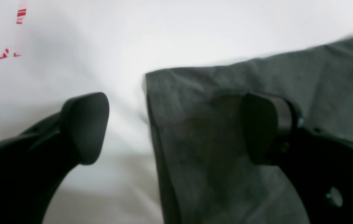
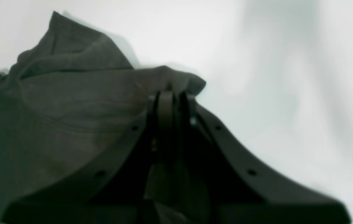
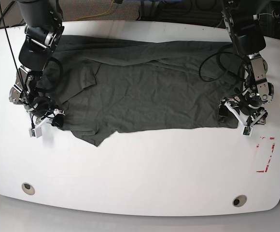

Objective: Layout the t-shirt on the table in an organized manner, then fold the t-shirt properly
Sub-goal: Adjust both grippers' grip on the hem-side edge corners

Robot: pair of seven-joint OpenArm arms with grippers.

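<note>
Shirt [image 3: 145, 92] spread wide across far half of table [image 3: 145, 174], wrinkled, one sleeve folded at 7 o'clock corner

Right gripper [image 2: 171, 93] at shirt's 9 o'clock edge, fingers together, pinching bunched fabric

Left gripper [image 1: 176, 127] at shirt's 3 o'clock edge, fingers wide apart, one over shirt corner, other over bare table, nothing held

Red tape [image 3: 267, 153] at 4 o'clock; grommets [image 3: 28, 186] near front edge

Both wrist views are pretty soft and blurry, with washed-out glare on the white counter [image 3: 140, 164]. Base view's sharp, evenly bright, only faint shadows, edges slightly curved.
</note>
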